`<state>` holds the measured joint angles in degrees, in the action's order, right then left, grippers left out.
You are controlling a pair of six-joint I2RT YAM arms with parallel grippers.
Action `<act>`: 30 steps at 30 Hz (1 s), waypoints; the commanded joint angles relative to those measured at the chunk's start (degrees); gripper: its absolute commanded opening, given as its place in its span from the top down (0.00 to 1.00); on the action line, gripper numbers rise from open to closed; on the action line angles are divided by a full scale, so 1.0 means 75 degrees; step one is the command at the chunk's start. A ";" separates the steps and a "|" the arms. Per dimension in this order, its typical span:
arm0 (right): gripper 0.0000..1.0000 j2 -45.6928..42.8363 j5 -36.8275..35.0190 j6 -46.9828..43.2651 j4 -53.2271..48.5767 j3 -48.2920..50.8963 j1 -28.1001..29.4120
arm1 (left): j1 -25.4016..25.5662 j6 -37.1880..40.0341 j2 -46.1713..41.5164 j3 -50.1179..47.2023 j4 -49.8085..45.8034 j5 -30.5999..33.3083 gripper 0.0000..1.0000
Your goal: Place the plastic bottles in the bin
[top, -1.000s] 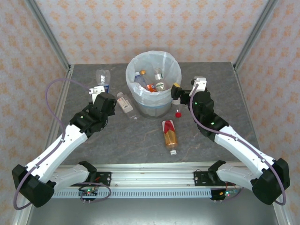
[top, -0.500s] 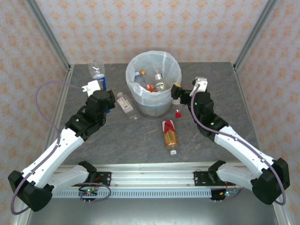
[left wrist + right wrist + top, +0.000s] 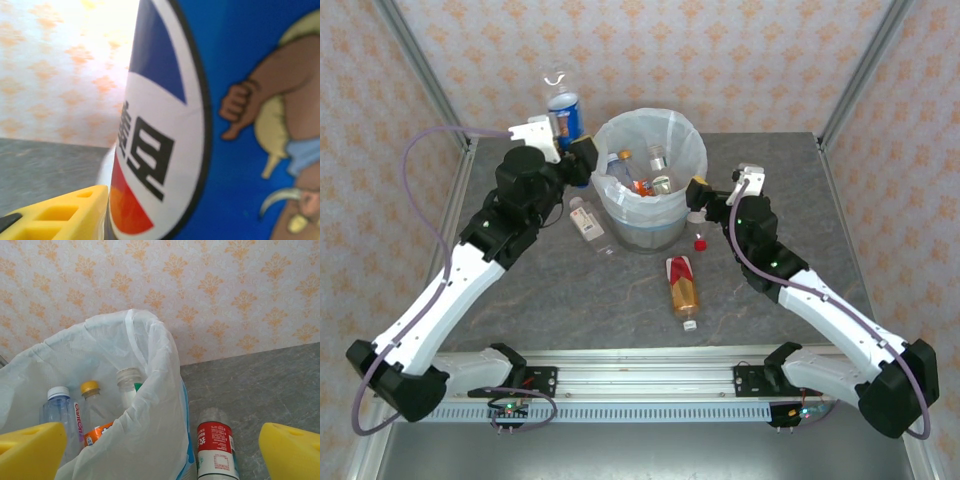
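A blue-labelled bottle (image 3: 563, 108) stands upright in the air, clamped in the left gripper (image 3: 570, 140), just left of the bin (image 3: 692, 150). An amber bottle (image 3: 683, 285) lies on the table (image 3: 790, 190). The right gripper (image 3: 695, 197) gapes wide beside the bin.

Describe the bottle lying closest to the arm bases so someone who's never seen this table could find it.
Find the bin at the middle of the table. In front of it, toward the near edge, one bottle lies on its side. Unlike the clear bottle left of the bin, it holds amber liquid, with a red label and white cap.
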<state>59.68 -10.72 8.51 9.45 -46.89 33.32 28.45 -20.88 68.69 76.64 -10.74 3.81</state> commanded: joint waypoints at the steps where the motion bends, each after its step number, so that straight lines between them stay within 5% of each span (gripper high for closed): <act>1: 0.01 -0.0286 0.0012 0.0140 -0.0073 0.0030 -0.0022 | 0.0011 0.0067 0.0552 0.0577 0.0474 -0.1490 1.00; 24: 0.01 -0.0837 -0.0159 0.0240 -0.0722 0.0143 -0.0024 | 0.0919 -0.0752 0.4038 0.3429 -0.0911 -0.2100 0.99; 27: 0.01 -0.0891 -0.0232 0.0236 -0.0726 0.0192 -0.0031 | 0.1031 -0.1242 0.4277 0.3309 -0.0761 -0.1996 0.88; 30: 0.01 -0.0890 -0.0348 0.0279 -0.0764 0.0206 -0.0032 | 0.1059 -0.1753 0.4380 0.3104 -0.0491 -0.2136 0.60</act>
<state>53.82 -11.46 9.72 4.67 -46.06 33.32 35.90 -28.82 101.80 100.71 -15.97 -11.62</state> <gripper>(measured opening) 0.992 0.519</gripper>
